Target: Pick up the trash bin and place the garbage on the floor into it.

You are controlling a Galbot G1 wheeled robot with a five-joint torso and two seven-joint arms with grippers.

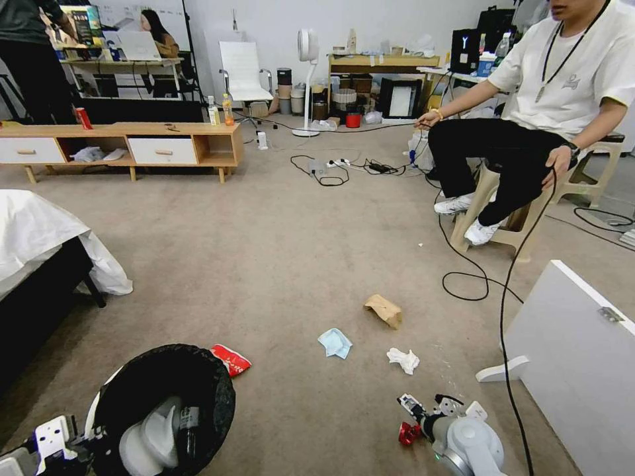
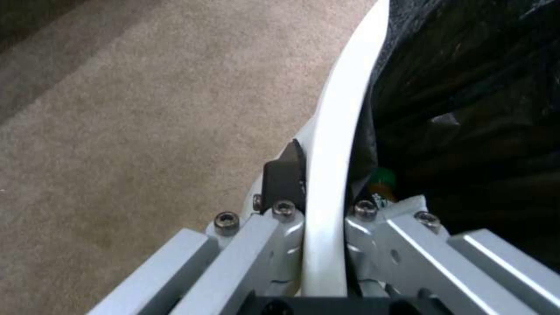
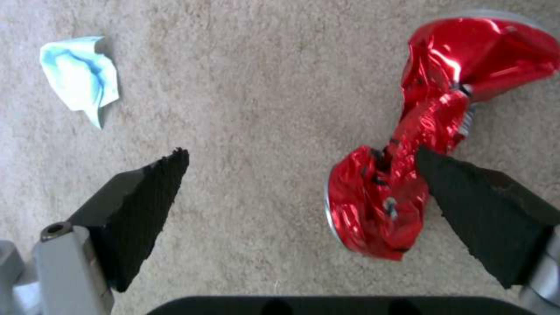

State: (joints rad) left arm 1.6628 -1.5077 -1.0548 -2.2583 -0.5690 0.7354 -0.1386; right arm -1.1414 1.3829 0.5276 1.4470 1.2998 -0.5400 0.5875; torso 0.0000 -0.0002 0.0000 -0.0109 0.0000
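The right gripper [image 3: 300,175] is held wide open just above the beige carpet [image 1: 278,264], its black pads straddling the crushed red can [image 3: 420,144], one pad touching it. The left gripper [image 2: 323,210] is clamped on the white rim of the trash bin [image 1: 165,410]. Beyond are scattered the mask [image 1: 335,342], tissue [image 1: 403,359], brown paper bag [image 1: 383,309] and snack packet [image 1: 231,359].

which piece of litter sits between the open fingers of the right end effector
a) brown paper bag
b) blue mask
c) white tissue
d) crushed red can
d: in the right wrist view the crushed red can lies on the carpet between the open right end effector fingers, against one pad, while the blue mask lies farther off.
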